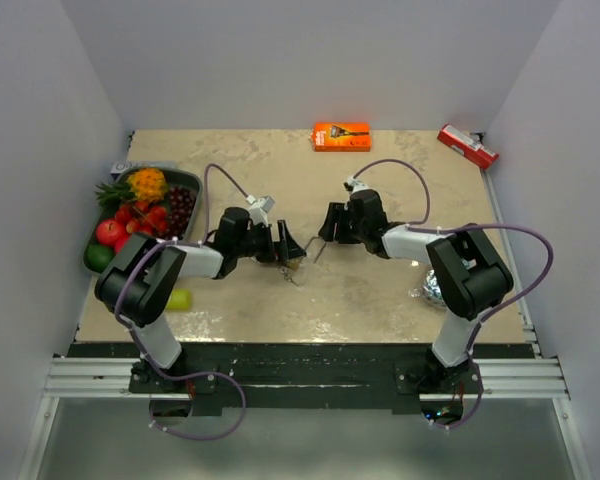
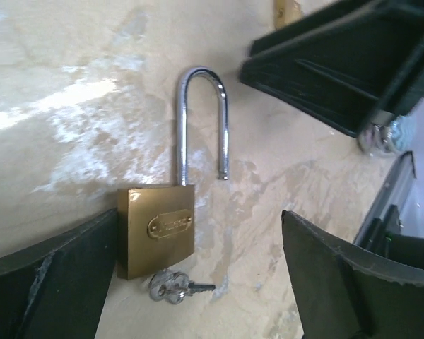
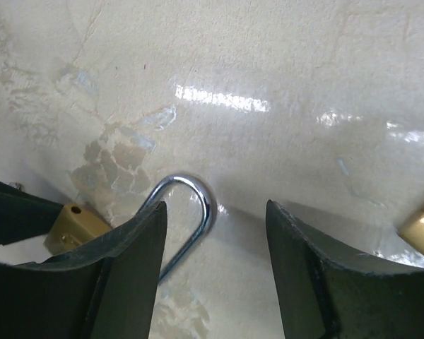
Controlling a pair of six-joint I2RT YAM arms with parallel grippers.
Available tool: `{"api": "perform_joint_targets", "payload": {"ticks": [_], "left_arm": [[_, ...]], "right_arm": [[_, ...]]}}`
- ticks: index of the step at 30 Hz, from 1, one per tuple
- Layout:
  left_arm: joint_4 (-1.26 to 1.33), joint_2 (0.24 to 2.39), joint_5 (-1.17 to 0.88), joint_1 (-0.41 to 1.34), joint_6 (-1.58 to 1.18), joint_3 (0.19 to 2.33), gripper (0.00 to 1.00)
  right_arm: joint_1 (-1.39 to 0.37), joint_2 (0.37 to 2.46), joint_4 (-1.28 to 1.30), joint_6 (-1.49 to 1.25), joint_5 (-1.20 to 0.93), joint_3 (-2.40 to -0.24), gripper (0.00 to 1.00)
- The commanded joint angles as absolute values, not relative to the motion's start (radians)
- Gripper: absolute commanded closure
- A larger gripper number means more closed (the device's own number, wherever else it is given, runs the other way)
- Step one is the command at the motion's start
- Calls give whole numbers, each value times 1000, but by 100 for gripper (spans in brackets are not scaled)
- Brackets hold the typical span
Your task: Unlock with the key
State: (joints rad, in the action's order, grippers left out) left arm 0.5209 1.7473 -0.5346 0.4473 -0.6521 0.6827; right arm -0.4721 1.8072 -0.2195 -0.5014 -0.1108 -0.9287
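A brass padlock point(image 2: 157, 229) lies flat on the table between the two arms point(image 1: 296, 266). Its steel shackle point(image 2: 201, 120) stands raised, and the short leg is free of the body. A small key point(image 2: 173, 288) on a ring sticks out of the lock's bottom. My left gripper point(image 2: 198, 275) is open, with the lock body against its left finger point(image 2: 49, 282) and the key between the fingers. My right gripper point(image 3: 215, 240) is open just above the shackle's bend point(image 3: 201, 201), holding nothing. Its left finger point(image 3: 120, 268) hides part of the shackle.
A dark tray point(image 1: 188, 178) of fruit stands at the left edge. An orange box point(image 1: 341, 135) and a red box point(image 1: 467, 146) lie at the back. A foil ball point(image 1: 432, 290) sits by the right arm, and a yellow-green fruit point(image 1: 179, 298) by the left arm.
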Motion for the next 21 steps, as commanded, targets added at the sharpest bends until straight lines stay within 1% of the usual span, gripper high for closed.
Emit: {"api": "perform_joint_targets", "payload": {"ticks": [1,6,7,9,10,11,13,14,18,21], "left_arm": [[372,1614,-337,443,-552,715,2],[214,1453,-193,443,-514,713,1],[195,1390,-172,443,-509,712,1],[138,1324,-164,443,-508,712,1],[121,1259,-167,443,-506,718,1],[79,1227,-170,442,-502,724,1],[28,1154,-190,440,-483,756,1],[-42,1132,-198,440,-473,771,1],[-193,1057,-221,437,-372,845,1],[-276,1014,-193,437,-307,876,1]], "right_arm": [[-492,1666,-173,-480,-17,-888,38],[-580,1554,-120,-521,40,-844,36],[-616,1540,-123,-552,40,-825,35],[-652,1517,-147,-590,20,-807,34],[-681,1517,-161,-630,9,-795,33],[-698,1532,-172,-647,3,-793,31],[-738,1561,-175,-678,14,-814,30],[-750,1578,-167,-681,24,-828,30],[-819,1687,-63,-678,112,-920,29],[-854,1729,-12,-699,176,-974,28]]}}
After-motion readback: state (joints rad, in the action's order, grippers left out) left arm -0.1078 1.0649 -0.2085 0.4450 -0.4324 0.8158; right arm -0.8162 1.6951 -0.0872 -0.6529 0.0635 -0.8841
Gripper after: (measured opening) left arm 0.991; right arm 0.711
